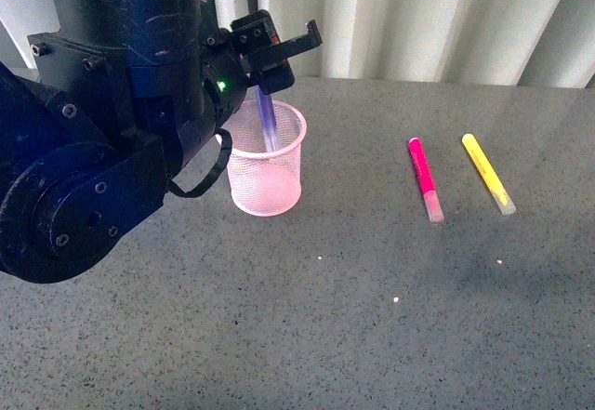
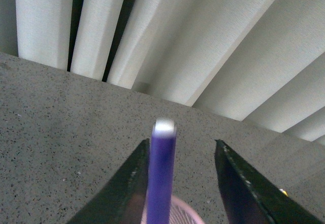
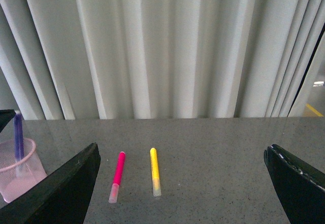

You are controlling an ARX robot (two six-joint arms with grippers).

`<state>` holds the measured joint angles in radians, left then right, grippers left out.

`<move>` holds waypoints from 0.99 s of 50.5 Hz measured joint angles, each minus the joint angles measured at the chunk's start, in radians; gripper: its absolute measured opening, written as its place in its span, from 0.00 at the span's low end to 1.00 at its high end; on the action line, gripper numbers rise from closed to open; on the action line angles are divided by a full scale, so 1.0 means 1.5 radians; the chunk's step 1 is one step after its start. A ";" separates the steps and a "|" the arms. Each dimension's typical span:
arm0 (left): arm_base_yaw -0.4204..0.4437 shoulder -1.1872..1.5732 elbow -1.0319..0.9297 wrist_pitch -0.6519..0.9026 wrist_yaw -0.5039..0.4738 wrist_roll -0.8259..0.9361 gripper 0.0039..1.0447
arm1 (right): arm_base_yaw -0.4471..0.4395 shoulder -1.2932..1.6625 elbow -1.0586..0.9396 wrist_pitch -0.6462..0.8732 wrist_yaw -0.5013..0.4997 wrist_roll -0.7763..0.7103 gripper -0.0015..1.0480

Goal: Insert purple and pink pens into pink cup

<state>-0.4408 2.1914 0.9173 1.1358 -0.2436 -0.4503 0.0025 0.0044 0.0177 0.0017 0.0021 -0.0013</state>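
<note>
Grey table (image 1: pixel 372 317): over the pink cup (image 1: pixel 268 185), purple pen (image 1: pixel 268 117) inside, my left gripper (image 2: pixel 182 148) hangs parted; right gripper (image 3: pixel 181 150) spread wide, empty.

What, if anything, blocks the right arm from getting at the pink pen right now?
Probably nothing, so likely yes: the pink pen lies flat on the table, apart from the yellow marker; the right fingers stand open facing it, and the left fingers are away at the pink cup.

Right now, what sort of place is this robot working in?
Likely an indoor demo or lab bench: a grey speckled tabletop, pale pleated curtains behind it, with a pink cup, a pink pen and a yellow marker set out.
</note>
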 joint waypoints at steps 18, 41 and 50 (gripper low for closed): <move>0.018 -0.159 -0.086 -0.187 0.082 0.065 0.96 | 0.000 0.000 0.000 0.000 0.000 0.000 0.93; 0.101 -0.521 -0.227 -0.584 0.267 0.172 0.93 | 0.000 0.000 0.000 0.000 -0.001 0.000 0.93; 0.100 -0.464 -0.402 -0.103 0.000 0.264 0.67 | 0.000 0.000 0.000 0.000 0.000 0.001 0.93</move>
<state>-0.2901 1.4948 0.3145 0.9813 -0.2436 -0.0536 0.0025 0.0044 0.0177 0.0017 0.0025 -0.0006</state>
